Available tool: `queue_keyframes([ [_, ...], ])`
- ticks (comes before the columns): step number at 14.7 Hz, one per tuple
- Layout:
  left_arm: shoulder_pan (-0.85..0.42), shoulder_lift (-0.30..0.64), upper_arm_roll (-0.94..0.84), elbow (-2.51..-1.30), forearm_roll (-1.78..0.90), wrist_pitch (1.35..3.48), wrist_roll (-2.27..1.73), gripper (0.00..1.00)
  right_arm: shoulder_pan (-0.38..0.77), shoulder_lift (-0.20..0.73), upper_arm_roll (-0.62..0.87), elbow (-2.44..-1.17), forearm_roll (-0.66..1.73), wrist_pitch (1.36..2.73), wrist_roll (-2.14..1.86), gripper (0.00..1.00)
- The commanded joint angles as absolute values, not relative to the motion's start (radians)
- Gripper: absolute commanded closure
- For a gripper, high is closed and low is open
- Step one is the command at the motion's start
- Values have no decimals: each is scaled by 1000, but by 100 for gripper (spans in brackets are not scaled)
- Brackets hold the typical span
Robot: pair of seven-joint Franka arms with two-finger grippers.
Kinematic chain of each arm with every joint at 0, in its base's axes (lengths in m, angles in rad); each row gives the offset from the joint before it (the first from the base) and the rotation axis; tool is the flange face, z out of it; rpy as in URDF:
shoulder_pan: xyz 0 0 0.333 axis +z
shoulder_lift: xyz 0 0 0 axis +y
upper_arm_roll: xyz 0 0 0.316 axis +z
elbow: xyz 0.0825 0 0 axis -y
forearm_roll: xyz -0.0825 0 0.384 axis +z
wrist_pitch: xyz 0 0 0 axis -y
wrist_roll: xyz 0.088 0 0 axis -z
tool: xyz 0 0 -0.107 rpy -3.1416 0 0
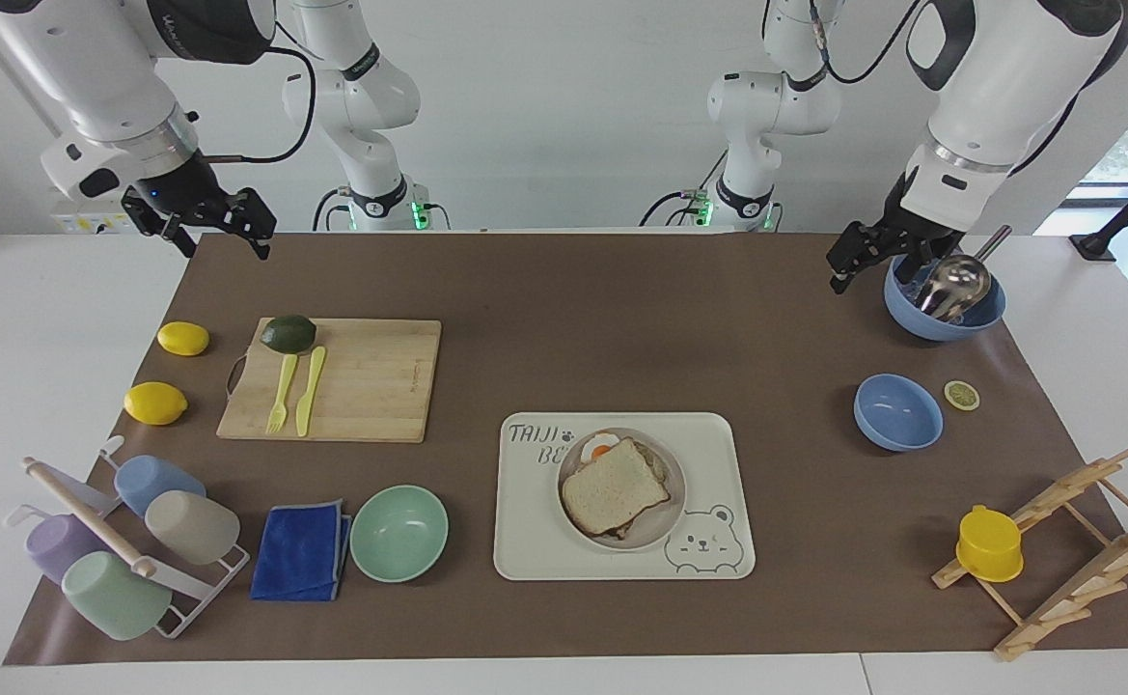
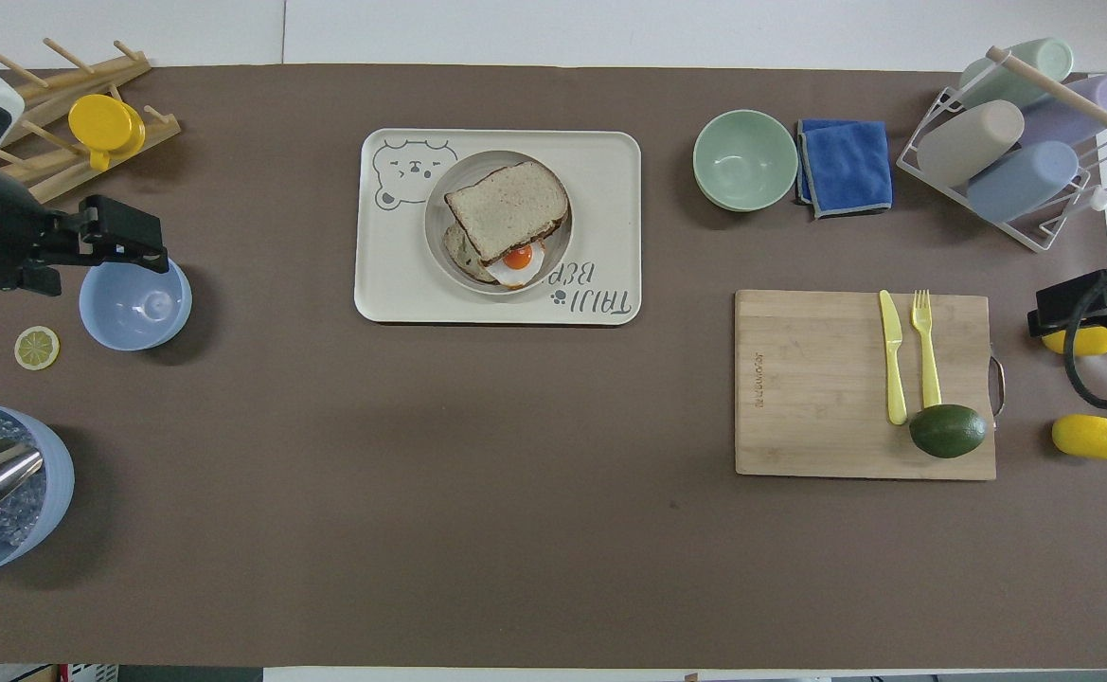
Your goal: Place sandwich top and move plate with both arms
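**Top slice on, plate waits on tray with both arms raised and away**

The sandwich top (image 1: 615,487) — a square of pale, speckled bread with a brown crust — lies flat on the stack, set slightly askew so the fried egg (image 2: 516,258) shows from under the edge nearer the robots. The stack sits on the plate (image 1: 665,516), a small round beige-grey dish with a shallow rim, which rests inside the cream bear tray (image 1: 708,463) toward the table edge farthest from the robots, about midway along it. By the look of it the placing is done and the plate's move is still to come.

That move turns on reach. The left gripper (image 1: 858,253) hangs high over the brown mat, near the small empty blue bowl; its fingers look parted and hold nothing. The right gripper (image 1: 206,220) hovers over the mat's side by the lemons, fingers spread and empty. Both are well apart from the plate, which lies out toward the far edge from each — the left somewhat the closer.

A round plate offers no long axis; the thin, smooth rim on opposite sides is the likely hold. The mint-green bowl (image 1: 398,532) and a folded blue cloth (image 1: 301,551) lie beside the tray.
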State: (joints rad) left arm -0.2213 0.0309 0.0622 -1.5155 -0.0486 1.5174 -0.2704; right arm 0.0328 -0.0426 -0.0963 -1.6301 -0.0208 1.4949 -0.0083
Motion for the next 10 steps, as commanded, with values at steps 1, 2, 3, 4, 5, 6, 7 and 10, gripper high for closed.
queue_keyframes([
  [1, -215, -44, 48, -1589, -26, 1444, -259, 0, 23, -48, -87, -1628, -29, 1499, -34, 0],
  [2, -198, -64, 29, -1624, -26, 1440, -255, 0, 23, -46, -87, -1626, -29, 1499, -34, 0],
  [3, -160, -80, -16, -1659, -26, 1450, -252, 0, 23, -46, -87, -1626, -29, 1499, -34, 0],
  [4, -106, -90, -62, -1689, -26, 1469, -245, 0, 25, -46, -87, -1626, -29, 1499, -34, 0],
  [5, -83, -92, -86, -1703, -28, 1514, -214, 0, 23, -46, -87, -1626, -29, 1499, -34, 0],
  [6, -84, -91, -86, -1707, -34, 1546, -198, 0, 23, -46, -87, -1626, -29, 1499, -34, 0],
  [7, -87, -81, -83, -1698, -37, 1554, -196, 0, 23, -46, -87, -1626, -29, 1499, -34, 0],
  [10, -94, -46, -77, -1636, -35, 1491, -196, 0, 23, -46, -87, -1626, -29, 1500, -34, 0],
])
